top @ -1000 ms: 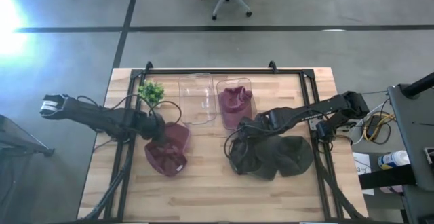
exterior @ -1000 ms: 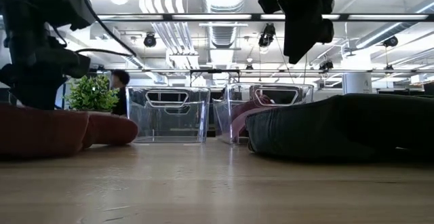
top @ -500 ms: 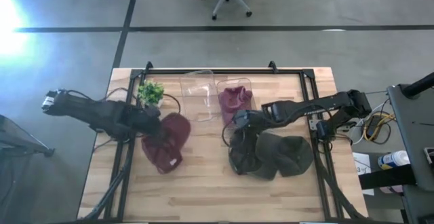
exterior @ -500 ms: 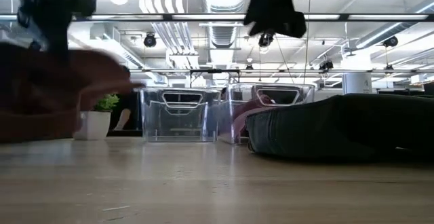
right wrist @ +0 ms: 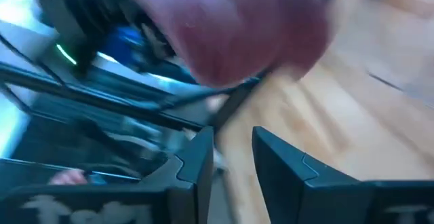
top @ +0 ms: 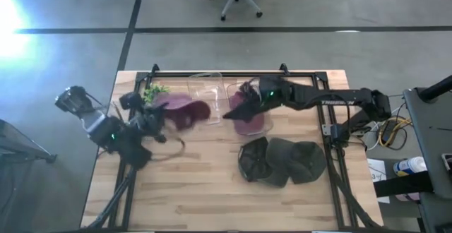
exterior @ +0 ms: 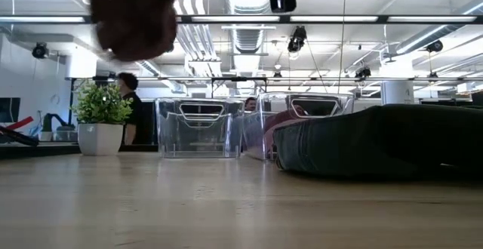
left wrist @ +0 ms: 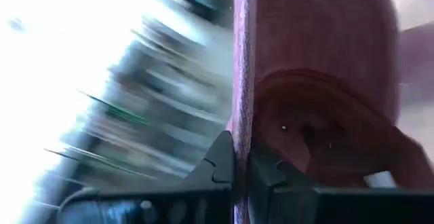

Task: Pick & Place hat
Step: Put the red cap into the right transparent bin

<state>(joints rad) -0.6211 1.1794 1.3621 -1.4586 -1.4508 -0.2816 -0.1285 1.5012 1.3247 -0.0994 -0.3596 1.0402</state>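
Note:
A maroon hat [top: 189, 111] hangs in the air in front of the left clear bin [top: 208, 85], held by my left gripper [top: 162, 118], which is shut on it. In the low view the hat [exterior: 139, 15] is high above the table. My right gripper [top: 244, 97] hovers open over the right clear bin [top: 260, 123], which holds another maroon hat [top: 247, 123]. In the right wrist view its gripper [right wrist: 234, 156] grips nothing. Dark green hats [top: 282, 160] lie flat on the table. My left gripper pinches a thin edge of the maroon hat [left wrist: 241, 125] between its two fingers [left wrist: 220, 163]. The crown spreads out beyond the fingers. The hat is lifted clear of the table.
A small potted plant [top: 155, 92] stands near the far left corner, close to the left bin. The dark green hats [exterior: 385, 139] fill the right near part of the table. Bare wood [top: 191, 183] lies in front on the left. People show in the room behind.
My left gripper has lifted the maroon hat clear off the table and swung it up toward the far edge and the left bin. My right gripper has left the dark green hats, moving toward the far edge to above the right bin.

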